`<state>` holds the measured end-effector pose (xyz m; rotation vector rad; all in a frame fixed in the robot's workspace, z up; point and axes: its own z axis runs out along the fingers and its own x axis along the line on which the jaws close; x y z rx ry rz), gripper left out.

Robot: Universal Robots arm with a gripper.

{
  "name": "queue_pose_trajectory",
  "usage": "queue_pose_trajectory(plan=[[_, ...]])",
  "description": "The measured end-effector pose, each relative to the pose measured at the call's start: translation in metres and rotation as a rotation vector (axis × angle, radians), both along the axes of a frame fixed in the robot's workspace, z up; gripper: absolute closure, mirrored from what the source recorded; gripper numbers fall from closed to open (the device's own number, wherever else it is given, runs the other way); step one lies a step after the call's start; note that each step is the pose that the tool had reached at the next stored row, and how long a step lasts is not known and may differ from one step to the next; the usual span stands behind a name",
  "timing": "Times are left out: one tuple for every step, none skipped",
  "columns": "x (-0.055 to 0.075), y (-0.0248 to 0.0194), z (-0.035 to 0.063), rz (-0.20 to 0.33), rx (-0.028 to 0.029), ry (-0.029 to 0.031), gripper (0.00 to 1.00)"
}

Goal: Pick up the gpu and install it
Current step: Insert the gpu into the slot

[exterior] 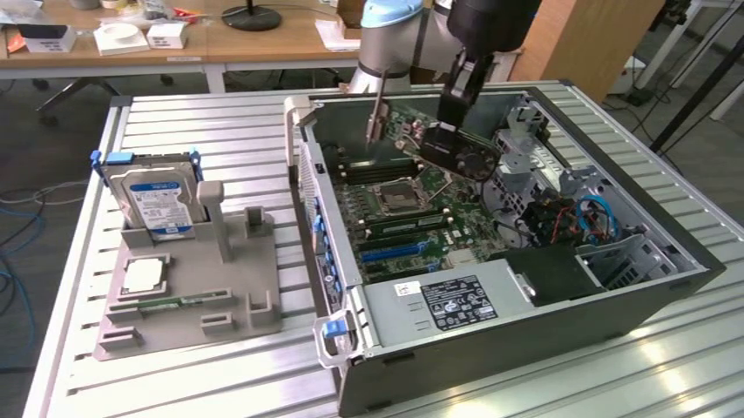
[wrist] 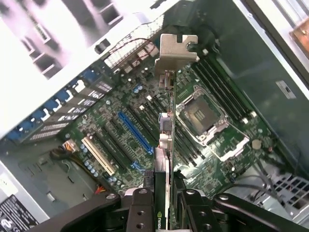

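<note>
The slatted metal table [exterior: 209, 131] carries everything, spreading out well beneath the tool. Directly under the tool sits the open computer case [exterior: 651, 287], lying on its side with the motherboard [exterior: 395, 218] facing up. Well off to the side of the tool, outside the case, a grey holder [exterior: 221, 296] rests on the table with a hard drive [exterior: 157, 200] standing in it.

The gpu [exterior: 459, 152] hangs in the air inside the case opening, clear of the motherboard, tilted with its black cooler face towards the exterior view's right. The tool [exterior: 448, 126] is clamped on the card's upper edge, one finger on each flat face. From the wrist, the gpu [wrist: 166, 145] runs edge-on away from the tool [wrist: 166, 203], and its silver bracket [wrist: 176, 48] is at the far end. Below the card lie the processor socket [wrist: 200, 113] to one side and the long blue slot [wrist: 135, 130] to the other.
</note>
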<state>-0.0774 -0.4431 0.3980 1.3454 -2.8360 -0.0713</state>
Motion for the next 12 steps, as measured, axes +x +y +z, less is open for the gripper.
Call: queue_pose_trajectory(plan=[[0.0000,0.0000,-0.0002,0.018,-0.0001,0.0000,0.74],[0.0000,0.0000,-0.0004,0.036,0.0000,0.0000,0.74],[0.0000,0.0000,-0.0007,0.054,-0.0001,0.0000,0.74],[0.0000,0.0000,-0.0009,0.073,0.0000,0.0000,0.74],[0.0000,0.0000,-0.0012,0.091,0.0000,0.0000,0.74],[0.0000,0.0000,-0.0014,0.109,0.0000,0.0000,0.74],[0.0000,0.0000,-0.0016,0.127,-0.0001,0.0000,0.74],[0.0000,0.0000,-0.0019,0.145,0.0000,0.0000,0.74],[0.0000,0.0000,-0.0021,0.163,0.0000,0.0000,0.74],[0.0000,0.0000,-0.0023,0.181,-0.0001,0.0000,0.74],[0.0000,0.0000,-0.0026,0.201,-0.0001,0.0000,0.74],[0.0000,0.0000,-0.0029,0.219,-0.0001,0.0000,0.74]])
